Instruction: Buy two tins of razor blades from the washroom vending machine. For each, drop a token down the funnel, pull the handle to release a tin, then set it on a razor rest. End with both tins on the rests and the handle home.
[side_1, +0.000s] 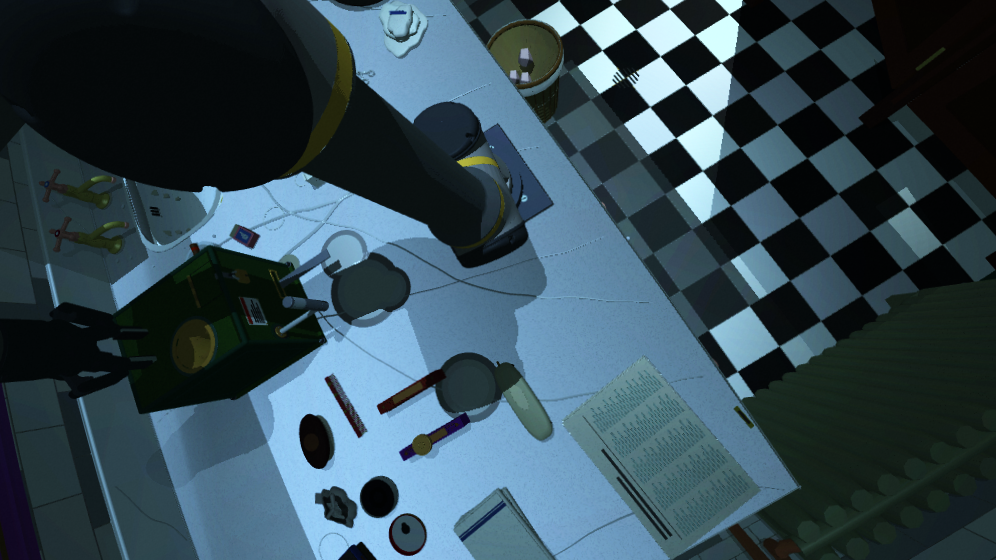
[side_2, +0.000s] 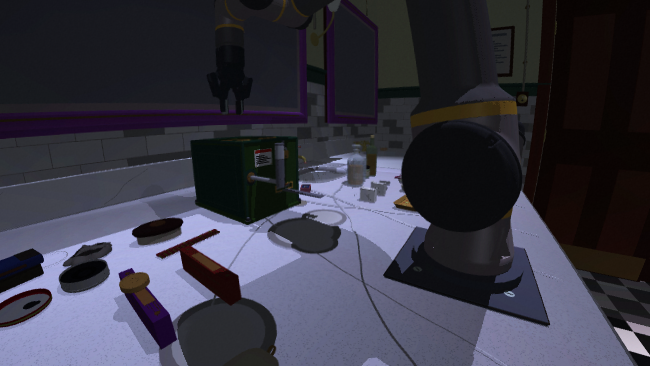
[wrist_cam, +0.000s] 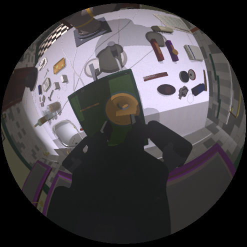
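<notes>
The brass funnel (wrist_cam: 121, 108) sits in the top of the green vending machine (side_1: 212, 327) (side_2: 245, 175), whose handle (side_2: 278, 165) (side_1: 304, 304) stands out from its front face. My gripper (side_2: 230, 106) (side_1: 136, 347) (wrist_cam: 118, 122) hangs open and empty well above the machine's rear edge, behind the funnel. A token (side_2: 134, 281) (side_1: 422, 443) lies on the purple razor rest (side_2: 147, 306), beside the red razor rest (side_2: 210, 273) (side_1: 409, 391). I see no tin on either razor rest.
The arm's base (side_2: 467, 250) stands on the counter to the right of the machine. Round trays (side_2: 305, 234) (side_2: 225, 330), a comb (side_2: 187, 243), brushes and small dishes (side_2: 82, 275) lie about the counter. A sink (side_1: 170, 209) lies beyond the machine.
</notes>
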